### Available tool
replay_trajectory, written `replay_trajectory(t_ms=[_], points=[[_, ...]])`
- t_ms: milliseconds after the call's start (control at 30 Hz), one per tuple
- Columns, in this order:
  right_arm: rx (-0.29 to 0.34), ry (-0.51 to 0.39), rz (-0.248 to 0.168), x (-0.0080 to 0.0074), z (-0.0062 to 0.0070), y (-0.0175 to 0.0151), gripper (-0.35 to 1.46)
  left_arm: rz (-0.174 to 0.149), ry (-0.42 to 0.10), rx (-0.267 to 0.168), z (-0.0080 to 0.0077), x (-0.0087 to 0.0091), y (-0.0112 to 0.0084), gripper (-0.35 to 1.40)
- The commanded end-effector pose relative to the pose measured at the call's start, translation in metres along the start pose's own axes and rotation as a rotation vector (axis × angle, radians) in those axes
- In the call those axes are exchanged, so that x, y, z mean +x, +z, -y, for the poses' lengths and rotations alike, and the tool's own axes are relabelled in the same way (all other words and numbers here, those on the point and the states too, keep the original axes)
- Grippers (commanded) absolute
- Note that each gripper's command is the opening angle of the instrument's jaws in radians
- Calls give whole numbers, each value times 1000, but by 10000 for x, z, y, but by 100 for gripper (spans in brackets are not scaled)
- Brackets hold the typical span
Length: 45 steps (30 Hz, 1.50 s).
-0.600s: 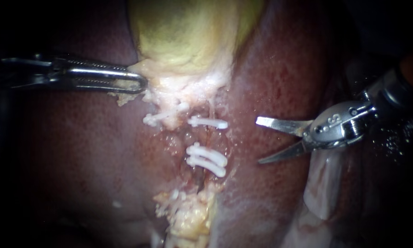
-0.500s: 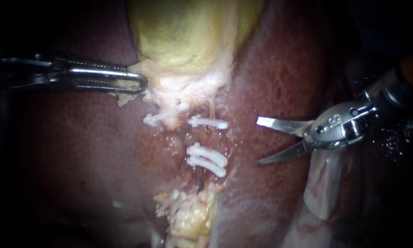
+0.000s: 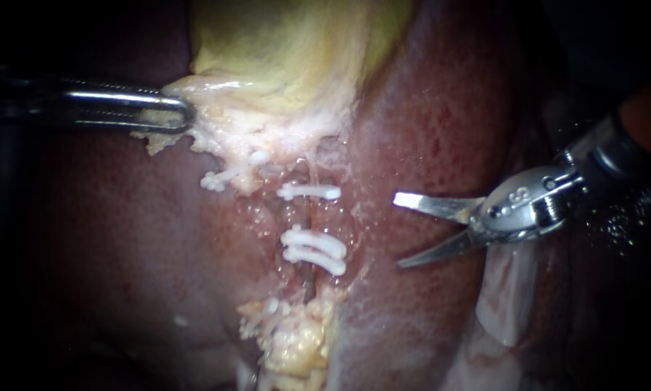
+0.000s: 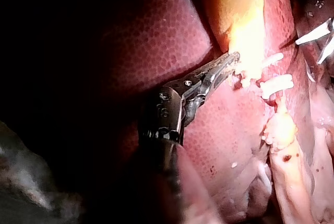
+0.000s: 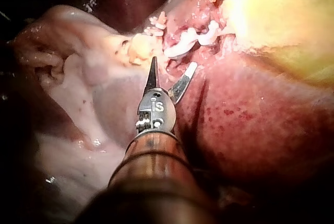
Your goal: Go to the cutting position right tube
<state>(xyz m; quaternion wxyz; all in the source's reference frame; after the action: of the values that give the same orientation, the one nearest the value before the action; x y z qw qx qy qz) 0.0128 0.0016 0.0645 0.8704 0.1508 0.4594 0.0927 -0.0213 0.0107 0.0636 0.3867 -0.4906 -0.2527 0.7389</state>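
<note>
Two instruments flank the clipped tubes in the endoscope view. The left instrument (image 3: 184, 116) comes in from 9 o'clock, and its pincer is clenched on the pale, ragged lower edge of the gallbladder (image 3: 289, 51), whose yellow-green body fills the 12 o'clock area. The left wrist view shows the same hold, with the left instrument (image 4: 232, 59) closed on that whitish edge. The right instrument (image 3: 399, 232) enters from 3 o'clock over the liver (image 3: 441, 108). Its tip is a pair of blades and this pincer stands released, a wide gap between the blades with nothing in it. The right tube (image 3: 305, 215) runs from 12 to 6 o'clock near the centre, carrying one white clip (image 3: 309, 192) toward the gallbladder and a pair of clips (image 3: 313, 250) further down, with bare tube between them. The blade tips point toward that bare stretch but sit well apart from it, at its 3 o'clock side. Another clip (image 3: 224, 177) lies at the 9 o'clock side of the right tube, on paler tissue. In the right wrist view, the right instrument (image 5: 173, 65) has its blades spread just short of the white clips (image 5: 182, 46) ahead.
</note>
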Motion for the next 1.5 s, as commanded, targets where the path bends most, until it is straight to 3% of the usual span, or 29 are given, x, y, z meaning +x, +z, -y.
replay_trajectory(t_ms=[33,400,533,633,967,1233,1500], points=[[11,23,-6,-2,-1,6,126,-1,0,1,1,0,1,-35],[106,205,-71,-30,-23,57,126,-1,0,1,0,-1,1,-35],[144,244,-83,-32,-29,66,126,-1,0,2,0,-1,1,-35],[176,268,-117,-31,-31,71,126,-1,0,2,0,-1,2,-35],[266,225,-160,-20,-32,96,126,-1,1,3,0,-2,3,-35],[331,184,-203,-21,-28,108,123,-2,1,4,0,-1,5,-35],[367,166,-268,-10,-26,125,116,-2,1,5,0,-1,7,-35]])
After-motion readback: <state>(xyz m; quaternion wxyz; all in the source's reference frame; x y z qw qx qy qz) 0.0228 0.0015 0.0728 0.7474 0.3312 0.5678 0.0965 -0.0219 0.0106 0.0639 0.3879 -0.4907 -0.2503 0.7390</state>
